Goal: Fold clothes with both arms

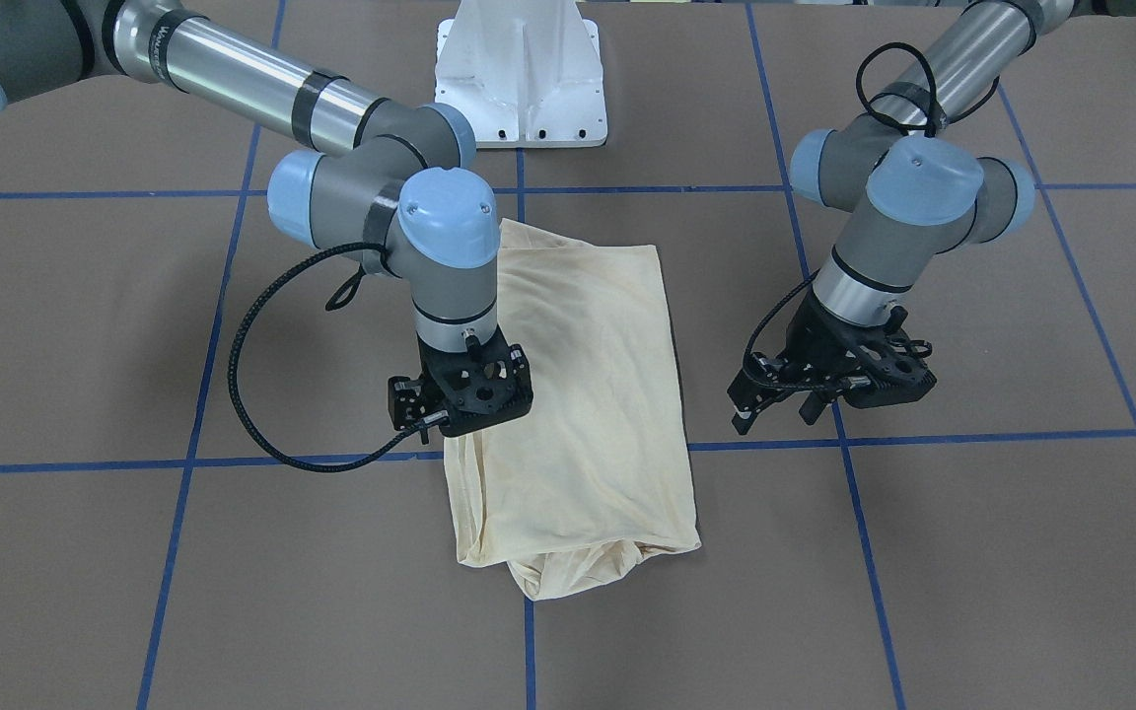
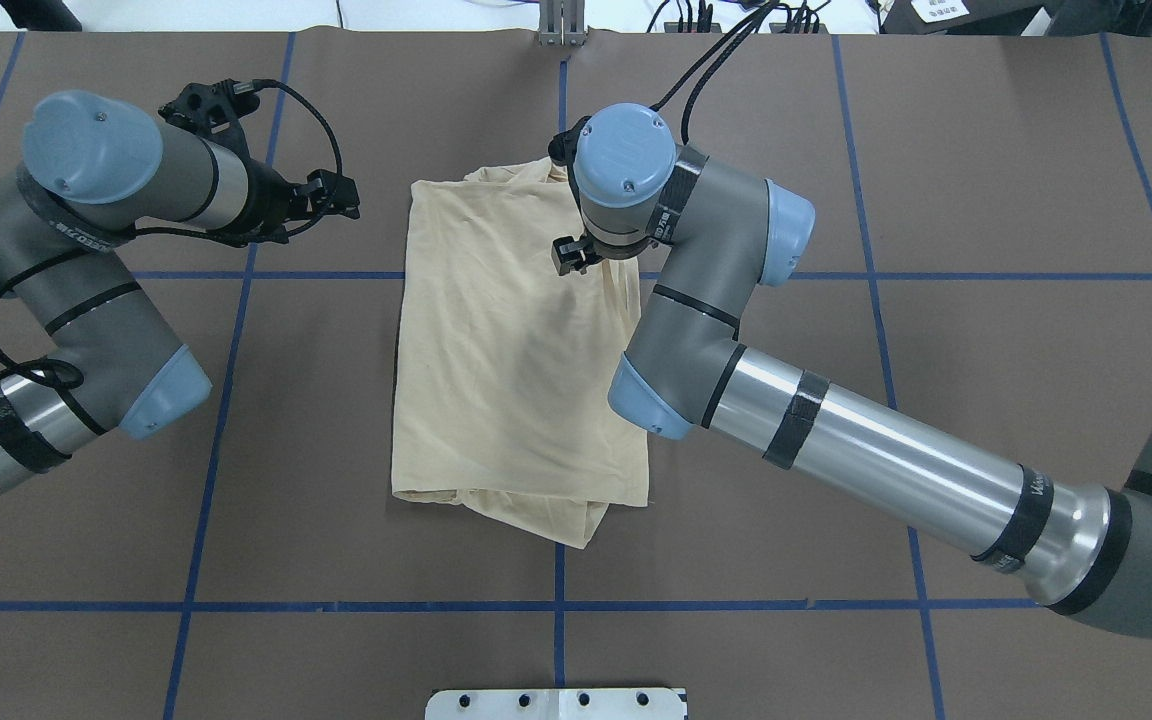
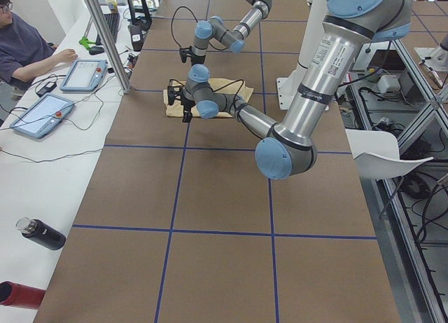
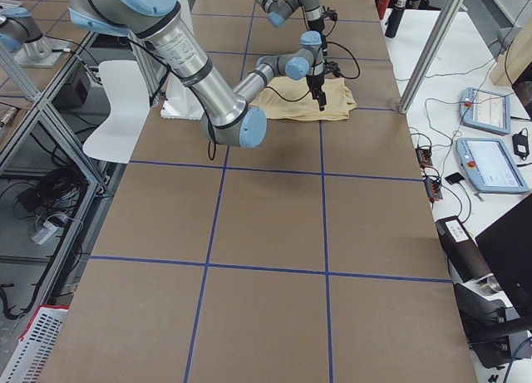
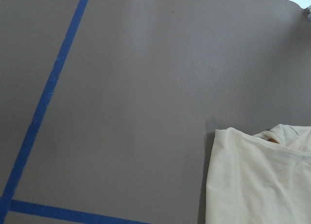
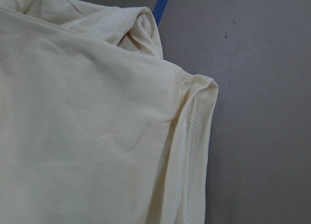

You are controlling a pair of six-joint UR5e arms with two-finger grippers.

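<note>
The clothes (image 1: pixel 588 394) are one pale cream-yellow shirt folded into a long rectangle at the table's middle (image 2: pixel 506 380), with bunched fabric poking out at both short ends. No print shows. My right gripper (image 1: pixel 469 399) hangs over the shirt's far right part (image 2: pixel 576 250). Its fingers point down and are hidden, and its wrist view shows a seamed shirt edge (image 6: pixel 189 136) close below. My left gripper (image 1: pixel 775 414) hovers open and empty beside the shirt's far left corner (image 2: pixel 341 198), apart from it. The left wrist view shows that corner (image 5: pixel 262 180) on bare table.
Blue tape lines (image 2: pixel 556 605) grid the brown table. The white pedestal base (image 1: pixel 519 89) stands at the robot's side. A person (image 3: pixel 21 43) sits at a side bench with tablets (image 3: pixel 42 116), beside a metal post (image 3: pixel 105 36). A dark bottle (image 3: pixel 42 233) lies there.
</note>
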